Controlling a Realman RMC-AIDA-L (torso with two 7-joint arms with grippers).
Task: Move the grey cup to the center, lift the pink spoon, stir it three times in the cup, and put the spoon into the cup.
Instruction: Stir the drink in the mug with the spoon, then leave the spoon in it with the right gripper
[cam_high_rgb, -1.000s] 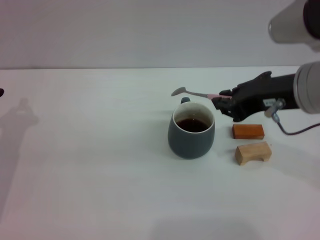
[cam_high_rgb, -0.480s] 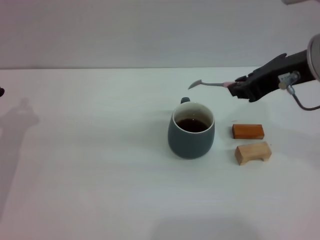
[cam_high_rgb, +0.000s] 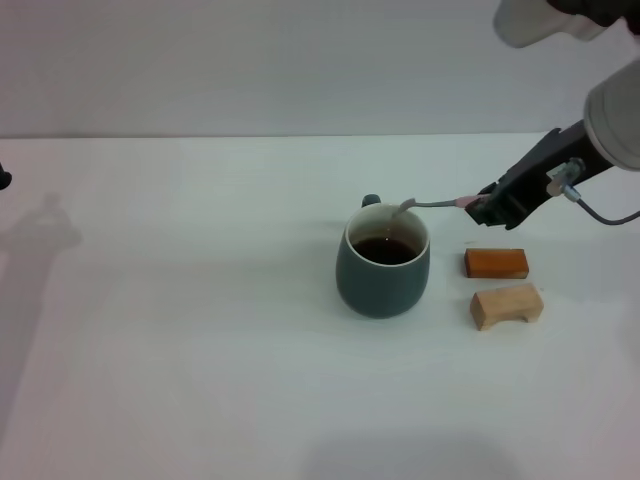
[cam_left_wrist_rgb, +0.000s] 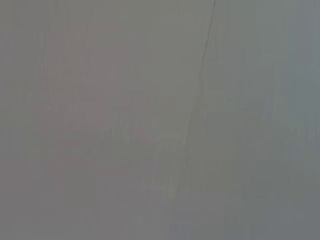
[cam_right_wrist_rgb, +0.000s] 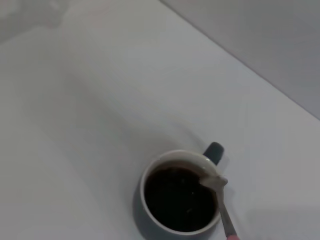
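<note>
White table (cam_high_rgb: 180, 330): carrying three items. Grey cup (cam_high_rgb: 383, 274) is standing upright near the middle, dark liquid inside, handle facing the far side. Orange block (cam_high_rgb: 495, 263) is lying just right of the cup, with the wooden block (cam_high_rgb: 507, 305) sitting just in front of it, apart.

The grey cup (cam_high_rgb: 383, 263) is set mid-table (cam_high_rgb: 180, 330), with 2 blocks (cam_high_rgb: 495, 263) placed just to its right. The pink spoon (cam_high_rgb: 432, 204) is held over the cup's far rim by the right gripper (cam_high_rgb: 490, 208), right of the cup.
</note>
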